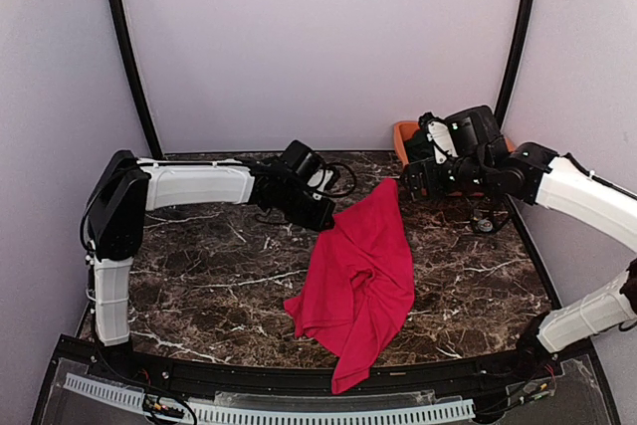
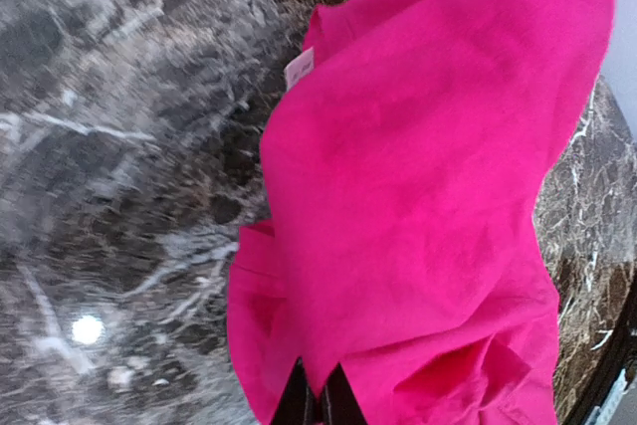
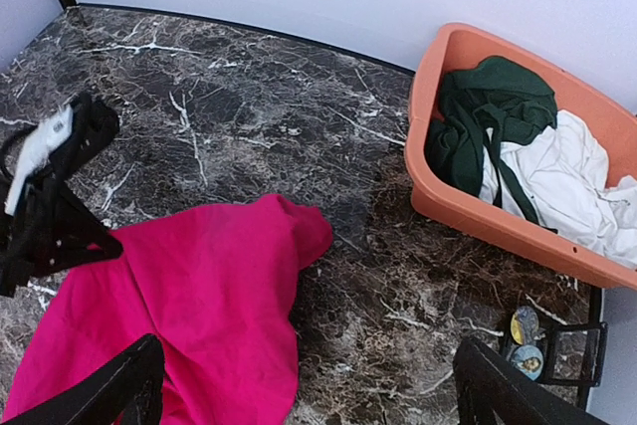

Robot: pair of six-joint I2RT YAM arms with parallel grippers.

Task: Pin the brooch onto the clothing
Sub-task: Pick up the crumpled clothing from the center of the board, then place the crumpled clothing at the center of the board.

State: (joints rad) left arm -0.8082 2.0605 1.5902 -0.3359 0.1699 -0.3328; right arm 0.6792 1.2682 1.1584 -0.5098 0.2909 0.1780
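The clothing [image 1: 358, 281], a bright red T-shirt, lies crumpled mid-table, one end hanging over the near edge. My left gripper [image 1: 326, 221] is at its upper left edge. In the left wrist view the two black fingertips [image 2: 318, 400] are shut on a fold of the red cloth [image 2: 428, 196]. My right gripper [image 1: 416, 181] hovers above the shirt's far tip, open, fingers [image 3: 119, 385] wide apart with nothing between them. The brooch [image 3: 525, 325], a small round badge, sits beside a second one in a black holder near the right fingertip.
An orange basket [image 3: 468, 201] stands at the back right, holding a dark green garment [image 3: 488, 111] and a white garment [image 3: 557, 176]. The dark marble table [image 1: 209, 266] is ringed by a black frame and pale walls. The left arm's wrist [image 3: 50, 196] shows at the left of the right wrist view.
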